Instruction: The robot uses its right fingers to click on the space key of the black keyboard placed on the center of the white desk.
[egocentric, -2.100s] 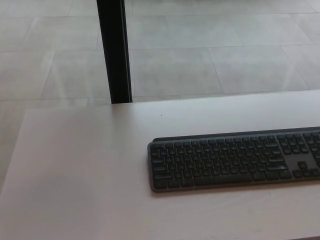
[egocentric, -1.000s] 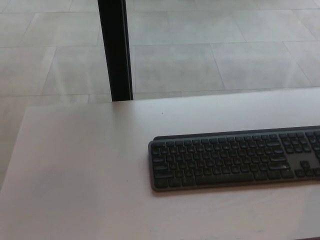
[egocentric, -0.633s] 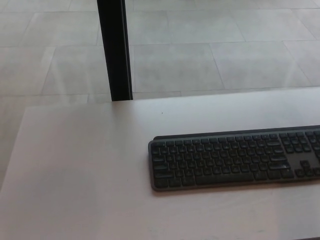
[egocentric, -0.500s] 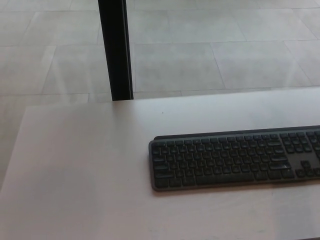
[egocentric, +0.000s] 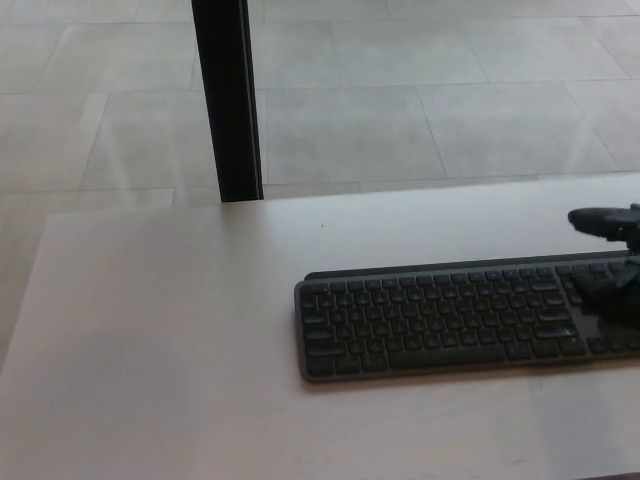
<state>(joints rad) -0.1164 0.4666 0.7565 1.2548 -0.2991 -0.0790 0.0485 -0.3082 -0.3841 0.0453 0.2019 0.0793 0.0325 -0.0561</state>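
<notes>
Lying on the white desk (egocentric: 160, 330), toward its right side and parallel to the near edge: black keyboard (egocentric: 440, 318), right end cut off by the frame. Entering at the right edge above the keyboard's far end: right hand (egocentric: 612, 250), only partly visible; finger spread impossible to tell. Behind the desk: black post (egocentric: 226, 100) on tiled floor (egocentric: 420, 110).
</notes>
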